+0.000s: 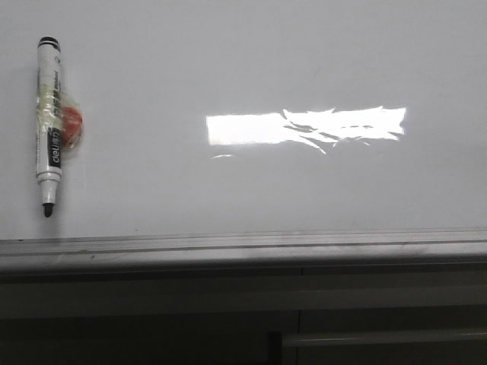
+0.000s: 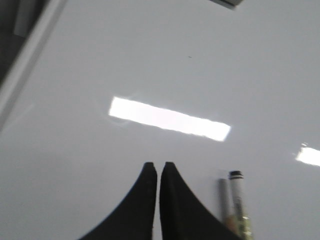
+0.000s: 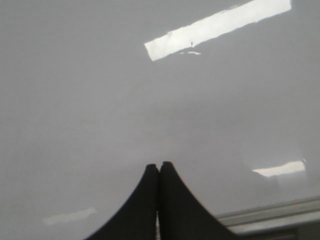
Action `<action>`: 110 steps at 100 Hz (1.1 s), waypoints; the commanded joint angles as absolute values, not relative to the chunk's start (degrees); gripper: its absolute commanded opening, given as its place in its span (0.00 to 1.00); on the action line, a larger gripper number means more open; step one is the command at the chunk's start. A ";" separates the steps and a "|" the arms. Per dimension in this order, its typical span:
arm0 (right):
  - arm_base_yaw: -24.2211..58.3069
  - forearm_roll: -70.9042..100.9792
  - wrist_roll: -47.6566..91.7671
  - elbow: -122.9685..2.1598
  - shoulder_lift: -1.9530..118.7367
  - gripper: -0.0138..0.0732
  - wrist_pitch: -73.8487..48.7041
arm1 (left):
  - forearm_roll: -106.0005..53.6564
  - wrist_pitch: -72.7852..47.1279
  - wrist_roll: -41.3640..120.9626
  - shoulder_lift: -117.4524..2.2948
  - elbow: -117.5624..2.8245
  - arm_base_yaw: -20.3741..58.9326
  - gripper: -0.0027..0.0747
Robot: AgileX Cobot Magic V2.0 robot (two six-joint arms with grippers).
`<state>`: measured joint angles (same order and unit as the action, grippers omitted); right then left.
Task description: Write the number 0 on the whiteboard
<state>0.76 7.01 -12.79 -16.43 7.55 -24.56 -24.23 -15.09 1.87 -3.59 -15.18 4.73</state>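
The whiteboard (image 1: 251, 61) lies flat, and one thing stands on it: a marker (image 1: 49, 125) at the far left, lengthwise, uncapped tip toward the grey edge strip (image 1: 243, 247), with an orange lump (image 1: 71, 125) taped to its right side. Right of the marker the surface is bare all the way across, so a gripper can sweep there freely. The edge strip bounds that room on the near side. In the left wrist view the marker (image 2: 236, 200) sits just beside the closed left gripper (image 2: 159, 165).

Bright glare on glossy whiteboard (image 1: 251, 61)
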 commanded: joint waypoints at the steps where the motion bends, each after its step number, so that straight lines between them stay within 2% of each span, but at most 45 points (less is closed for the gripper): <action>1: 0.46 7.17 -12.00 -18.53 9.07 0.08 -23.12 | -37.18 -12.67 13.98 -4.73 -17.88 8.44 0.01; 13: 0.46 7.17 -12.00 -18.53 9.07 0.08 -24.63 | -53.81 -13.45 35.40 -4.84 -17.87 14.04 0.01; 21: 0.46 7.17 -12.00 -18.53 9.07 0.08 -24.53 | -59.05 -13.68 41.34 -5.56 -17.75 17.21 0.03; 26: 0.46 7.17 -12.00 -18.53 9.07 0.08 -24.09 | -59.86 -13.44 41.99 -6.43 -17.36 18.64 0.07; 33: 0.46 7.17 -12.00 -18.07 9.07 0.08 -22.28 | -60.61 -13.44 41.99 -7.79 -16.84 20.02 0.20; 50: 0.46 8.15 -12.00 -17.07 9.07 0.08 -21.22 | -64.92 -9.90 41.99 -12.38 -14.94 21.00 0.63; 55: 0.46 8.14 -12.00 -17.07 9.07 0.08 -21.22 | -66.08 -9.89 41.99 -14.03 -14.91 21.00 0.70; 89: 0.46 8.14 -12.00 -17.07 9.07 0.08 -21.35 | -71.01 -10.41 44.91 -26.72 -14.91 21.00 0.70; 110: 0.46 8.14 -12.00 -17.07 9.07 0.08 -21.35 | -71.78 -8.66 46.95 -27.70 -15.62 21.00 0.70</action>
<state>0.76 7.91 -12.69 -15.67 7.78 -26.02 -70.31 -10.74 46.20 -27.03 -13.37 20.47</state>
